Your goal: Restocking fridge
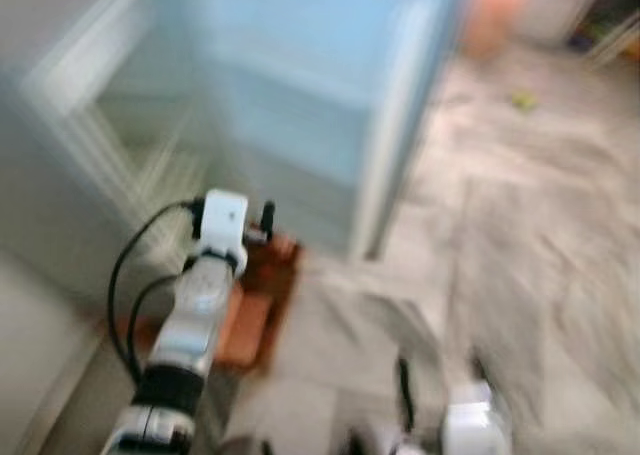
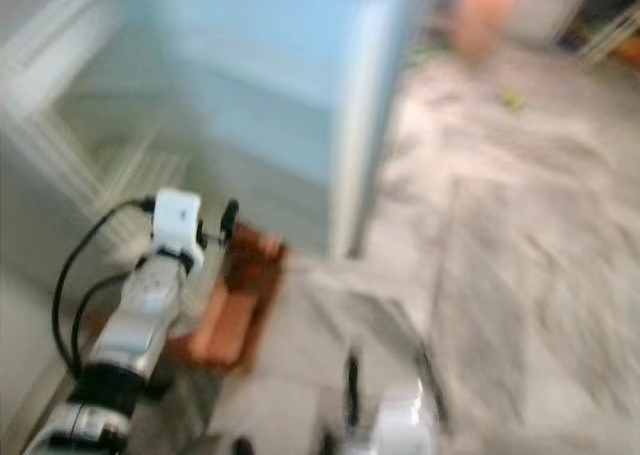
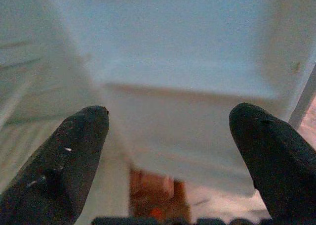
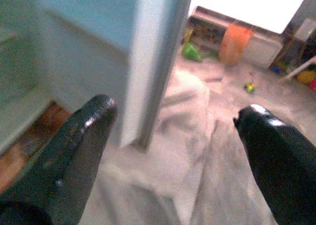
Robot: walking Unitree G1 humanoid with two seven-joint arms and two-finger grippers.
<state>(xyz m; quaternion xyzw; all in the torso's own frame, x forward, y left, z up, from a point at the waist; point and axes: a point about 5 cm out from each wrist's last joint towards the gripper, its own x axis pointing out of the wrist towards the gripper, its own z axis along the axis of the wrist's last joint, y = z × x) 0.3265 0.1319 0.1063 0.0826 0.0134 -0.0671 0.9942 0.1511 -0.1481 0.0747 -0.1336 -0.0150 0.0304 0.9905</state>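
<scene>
The head views are blurred. A pale blue fridge stands in front of me with its door [image 1: 320, 85] swung open and its white shelves [image 1: 130, 145] showing on the left. My left gripper [image 3: 168, 131] is raised in front of the door's lower inner shelf [image 3: 197, 76], open with nothing between its fingers. Below it on the floor lies a brown-orange box [image 1: 262, 305]. My right gripper [image 4: 173, 126] is held low, open and empty, and points past the door's edge [image 4: 158, 62] at the floor.
Grey marbled floor [image 1: 520, 235] stretches to the right of the fridge. At the far back stand an orange container [image 4: 235, 42] and a white cabinet [image 4: 266, 47]. A green thing [image 4: 190, 51] and a small toy [image 4: 250, 87] lie on the floor there.
</scene>
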